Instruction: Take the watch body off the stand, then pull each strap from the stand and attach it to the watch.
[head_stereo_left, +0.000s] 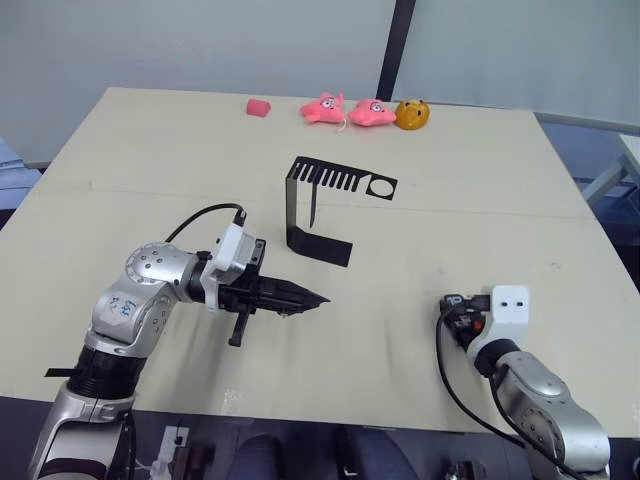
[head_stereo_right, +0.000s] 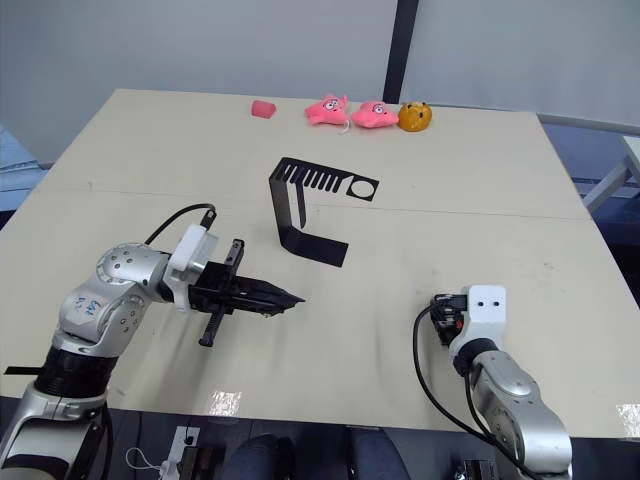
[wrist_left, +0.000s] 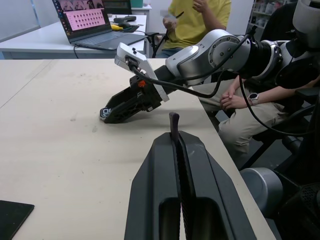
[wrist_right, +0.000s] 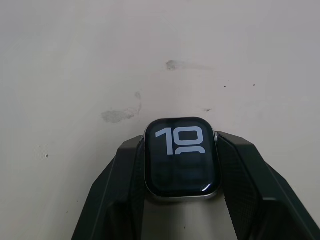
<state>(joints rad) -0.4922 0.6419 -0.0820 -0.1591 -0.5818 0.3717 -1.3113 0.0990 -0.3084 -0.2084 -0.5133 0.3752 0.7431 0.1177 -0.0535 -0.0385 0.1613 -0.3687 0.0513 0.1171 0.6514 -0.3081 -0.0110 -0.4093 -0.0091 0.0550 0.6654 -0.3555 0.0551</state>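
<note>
The black stand (head_stereo_left: 320, 245) rests mid-table, and one thin dark strap (head_stereo_left: 313, 203) hangs from its comb-slotted top plate. In front of the stand, raised over the table, my left gripper (head_stereo_left: 322, 298) is shut on the other strap (wrist_left: 173, 122), whose narrow end sticks up between the fingertips. Toward the near right of the table, my right gripper (head_stereo_left: 455, 303) is tipped down against the tabletop. It is shut on the watch body (wrist_right: 182, 157), a grey-rimmed case whose black screen shows white digits. The left wrist view shows the right gripper (wrist_left: 120, 107) pointing left and down to the tabletop, a short way from the left one.
Along the far table edge lie a pink block (head_stereo_left: 259, 107), two pink plush toys (head_stereo_left: 324, 108) and an orange toy (head_stereo_left: 412, 115). A seated person (wrist_left: 250, 100) and another in a yellow shirt (wrist_left: 200, 15) are beside the table's right side, with a laptop (wrist_left: 87, 22) behind.
</note>
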